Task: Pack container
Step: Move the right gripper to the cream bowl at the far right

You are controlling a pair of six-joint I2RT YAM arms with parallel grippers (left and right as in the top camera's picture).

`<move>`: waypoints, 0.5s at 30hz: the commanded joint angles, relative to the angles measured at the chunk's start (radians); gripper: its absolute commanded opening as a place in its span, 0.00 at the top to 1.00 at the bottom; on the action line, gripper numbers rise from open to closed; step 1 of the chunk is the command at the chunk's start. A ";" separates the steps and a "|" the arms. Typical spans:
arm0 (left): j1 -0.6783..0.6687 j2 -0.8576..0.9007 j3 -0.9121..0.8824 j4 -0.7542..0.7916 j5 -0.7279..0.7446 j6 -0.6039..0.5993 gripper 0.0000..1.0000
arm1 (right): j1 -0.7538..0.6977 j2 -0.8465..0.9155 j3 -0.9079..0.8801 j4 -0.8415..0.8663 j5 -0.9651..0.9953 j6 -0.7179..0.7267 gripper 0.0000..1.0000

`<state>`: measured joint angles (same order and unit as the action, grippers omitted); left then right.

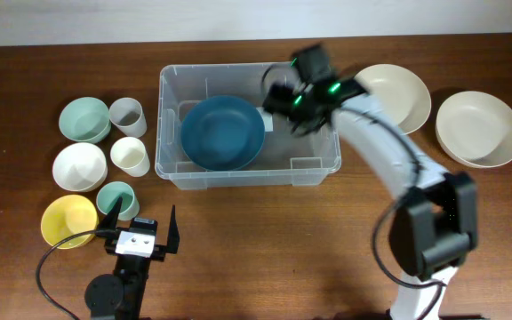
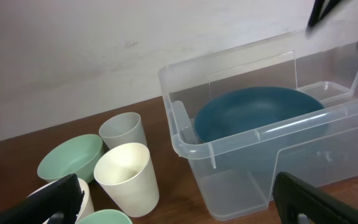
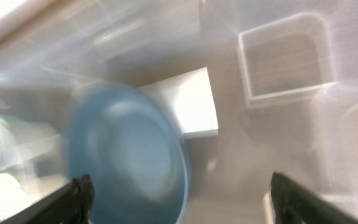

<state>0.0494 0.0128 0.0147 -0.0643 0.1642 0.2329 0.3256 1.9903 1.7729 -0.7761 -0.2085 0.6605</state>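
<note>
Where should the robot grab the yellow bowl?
Probably by its rim, coming straight down from above. The yellow bowl sits upright and open, so one finger can go inside and one outside. Pick the left edge, away from the teal cup.

The clear container holds a dark blue bowl and a white label. Left of it: mint bowl, grey cup, white bowl, yellow bowl.
</note>
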 commanded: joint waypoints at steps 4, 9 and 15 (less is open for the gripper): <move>0.006 -0.006 -0.006 -0.001 -0.004 0.008 0.00 | -0.258 -0.105 0.400 -0.306 0.079 -0.105 0.04; 0.006 -0.006 -0.006 -0.001 -0.004 0.008 0.00 | -0.540 -0.100 0.469 -0.520 0.116 -0.090 0.00; 0.006 -0.006 -0.006 -0.001 -0.004 0.008 0.00 | -0.799 -0.056 0.354 -0.634 0.102 0.025 0.01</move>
<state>0.0494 0.0128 0.0143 -0.0643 0.1638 0.2329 -0.3691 1.8908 2.2059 -1.3888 -0.1127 0.6106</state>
